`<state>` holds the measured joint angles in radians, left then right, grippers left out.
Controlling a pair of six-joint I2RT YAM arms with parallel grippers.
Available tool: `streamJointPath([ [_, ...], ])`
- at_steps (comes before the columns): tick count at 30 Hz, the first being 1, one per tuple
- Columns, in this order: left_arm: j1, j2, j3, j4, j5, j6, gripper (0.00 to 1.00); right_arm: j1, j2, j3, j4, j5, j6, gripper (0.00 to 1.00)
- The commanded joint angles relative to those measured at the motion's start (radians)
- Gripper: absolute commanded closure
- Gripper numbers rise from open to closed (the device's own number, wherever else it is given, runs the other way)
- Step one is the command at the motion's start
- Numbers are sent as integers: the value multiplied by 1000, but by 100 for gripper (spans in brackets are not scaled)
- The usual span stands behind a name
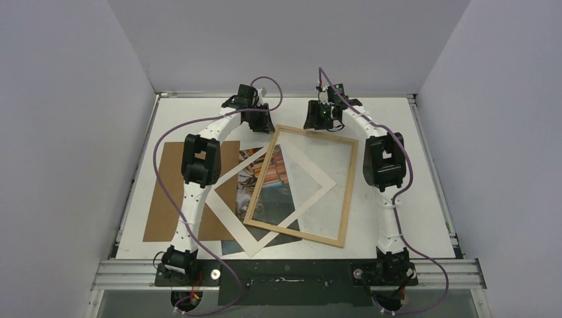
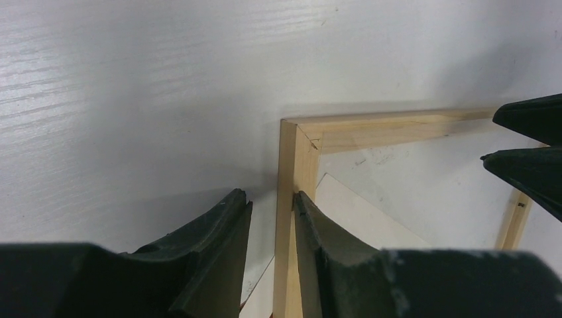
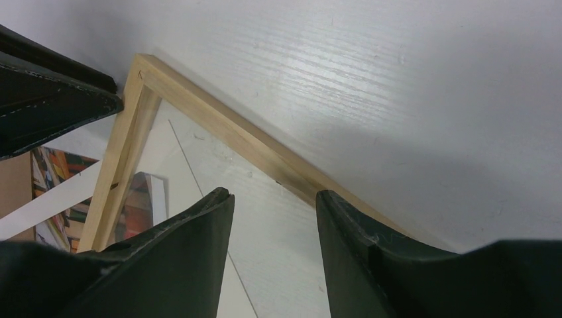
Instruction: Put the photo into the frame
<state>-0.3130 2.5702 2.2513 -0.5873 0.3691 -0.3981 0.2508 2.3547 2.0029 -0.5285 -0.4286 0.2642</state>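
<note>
Now | frame (image 1: pixel 295 234) lies askew on worktop (image 1: pixel 411 199), over white mat (image 1: pixel 232 212) & photo (image 1: pixel 277 192) | left hand (image 2: pixel 272 199) straddles frame rail nr far corner, can't tell if clamped | right hand (image 3: pixel 273 195) fingers apart at far rail | you've yet to get photo inside; most work left.

Probably a lab: white table (image 1: pixel 427 205) boxed by plain walls (image 1: pixel 66 132).

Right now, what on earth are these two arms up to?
Both arms reach to the far end of the wooden frame, which lies askew over a white mat and the photo. The left end effector straddles a side rail by the corner, the right end effector the far rail; neither looks clamped. The photo isn't framed yet.
</note>
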Motion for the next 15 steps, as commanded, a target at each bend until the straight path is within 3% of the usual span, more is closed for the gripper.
streamJointPath([
  [1,3,19,47,-15,17,12,71,8,17,41,-8,-12,-29,51],
  [15,3,31,46,-35,17,18,72,18,40,43,30,28,-2,49],
])
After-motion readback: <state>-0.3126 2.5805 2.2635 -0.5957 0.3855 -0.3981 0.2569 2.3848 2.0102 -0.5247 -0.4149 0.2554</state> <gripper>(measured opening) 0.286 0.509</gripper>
